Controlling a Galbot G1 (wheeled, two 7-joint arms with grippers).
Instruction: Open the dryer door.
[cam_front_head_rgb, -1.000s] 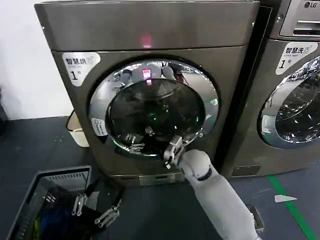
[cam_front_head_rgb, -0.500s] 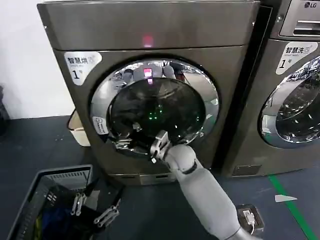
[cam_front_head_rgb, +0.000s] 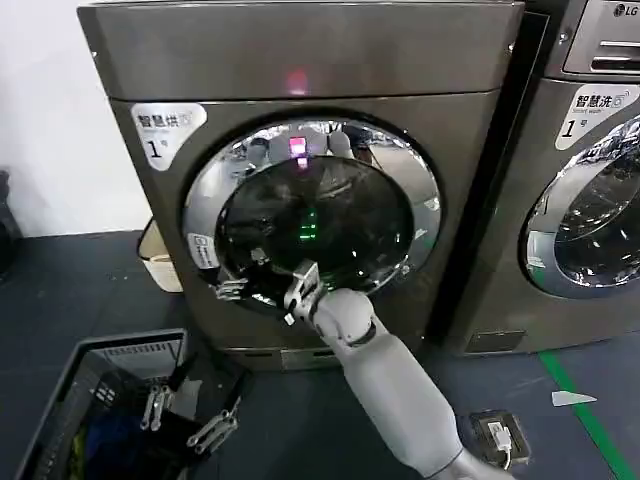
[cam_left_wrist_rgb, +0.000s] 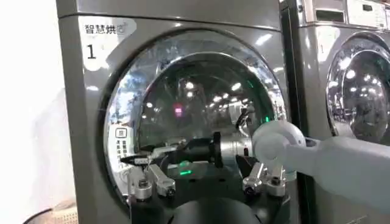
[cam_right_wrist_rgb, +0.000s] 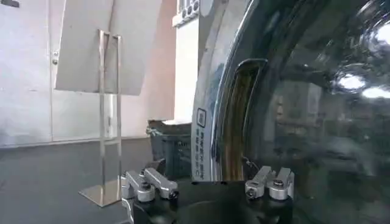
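We see the grey metal front-loading dryer (cam_front_head_rgb: 300, 190) filling the centre of the head view, its round chrome-rimmed dark glass door (cam_front_head_rgb: 312, 215) shut flush against the front; the right gripper (cam_front_head_rgb: 293, 293) is up against the lower left part of that door, at the edge of the dark glass just inside the chrome ring, its grey jointed arm (cam_front_head_rgb: 390, 385) rising from below right; in the left wrist view the right gripper (cam_left_wrist_rgb: 146, 159) points across the glass toward the door's left rim, near the small white label (cam_left_wrist_rgb: 120, 141) on the chrome; in the right wrist view the fingers (cam_right_wrist_rgb: 149, 182) stand spread apart with nothing between them, and the door's recessed handle slot (cam_right_wrist_rgb: 237, 115) lies just ahead of them; so we read the right gripper as open and empty; the left gripper (cam_front_head_rgb: 190, 420) hangs low over the black slatted plastic laundry basket (cam_front_head_rgb: 90, 400) on the dark floor, well apart from the door; its fingers (cam_left_wrist_rgb: 143, 182) are spread, holding nothing; a second grey machine (cam_front_head_rgb: 590, 170) stands just beside the dryer on the right.
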